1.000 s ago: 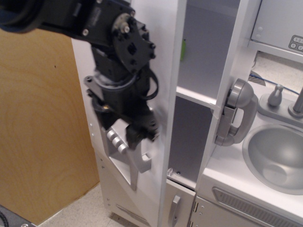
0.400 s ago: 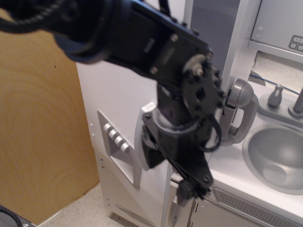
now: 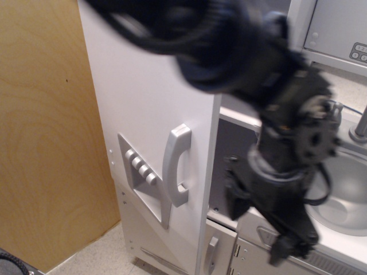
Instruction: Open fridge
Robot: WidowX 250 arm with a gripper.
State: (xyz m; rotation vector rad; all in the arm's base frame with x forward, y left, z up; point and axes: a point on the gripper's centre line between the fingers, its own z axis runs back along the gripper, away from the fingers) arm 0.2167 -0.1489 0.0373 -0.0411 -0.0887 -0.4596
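Observation:
The fridge point(image 3: 149, 97) is a tall white cabinet. Its large door stands swung out to the left, with the vertical bar handle point(image 3: 176, 165) and the recessed button panel point(image 3: 141, 170) facing me. Behind the door's edge the inside shows, with a white shelf point(image 3: 238, 118). My black arm is blurred and reaches down at the right, clear of the handle. My gripper point(image 3: 291, 245) hangs low in front of the counter edge. Blur hides whether its fingers are open or shut. It holds nothing that I can see.
A small lower door with a short handle point(image 3: 211, 255) sits under the fridge opening. A grey sink point(image 3: 344, 197) and faucet point(image 3: 360, 126) lie to the right, partly behind my arm. A wooden panel point(image 3: 46, 143) stands left of the fridge. A keypad point(image 3: 359, 52) is at the upper right.
My arm has swung from the door's front, near the button panel, across to the right and down before the sink. The handle is now uncovered. The door stays open.

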